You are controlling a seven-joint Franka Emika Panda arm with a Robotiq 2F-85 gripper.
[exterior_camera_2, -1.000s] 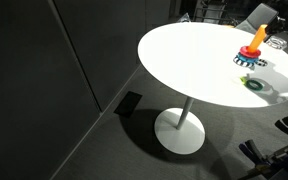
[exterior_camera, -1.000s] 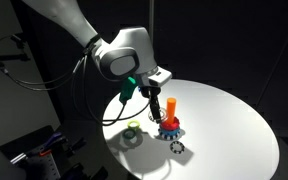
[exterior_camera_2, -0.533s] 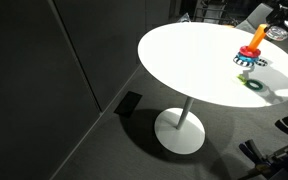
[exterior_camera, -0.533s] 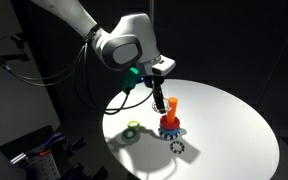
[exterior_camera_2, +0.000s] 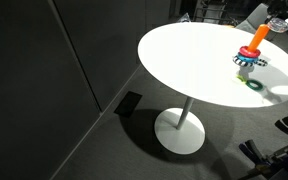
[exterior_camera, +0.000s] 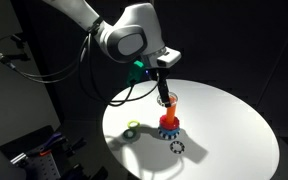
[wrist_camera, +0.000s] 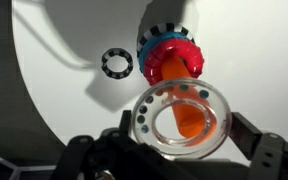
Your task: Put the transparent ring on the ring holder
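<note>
My gripper (wrist_camera: pixel 181 126) holds the transparent ring (wrist_camera: pixel 142 120), a clear ring with small coloured dots along one side. In the wrist view the ring hangs over the orange peg of the ring holder (wrist_camera: pixel 169 52), and the peg tip shows through the ring's hole. In both exterior views the gripper (exterior_camera: pixel 165 96) (exterior_camera_2: pixel 281 24) is just above the ring holder (exterior_camera: pixel 170 119) (exterior_camera_2: pixel 252 48). The ring is faint but visible there.
A black ring with white dots (wrist_camera: pixel 116 64) (exterior_camera: pixel 176 147) lies beside the holder's base. A green-yellow ring (exterior_camera: pixel 131 128) (exterior_camera_2: pixel 256 84) lies nearer the rim of the round white table (exterior_camera: pixel 229 130) (exterior_camera_2: pixel 189 60). The surroundings are dark.
My gripper has risen and moved sideways with the transparent ring, from beside the orange peg to near its top.
</note>
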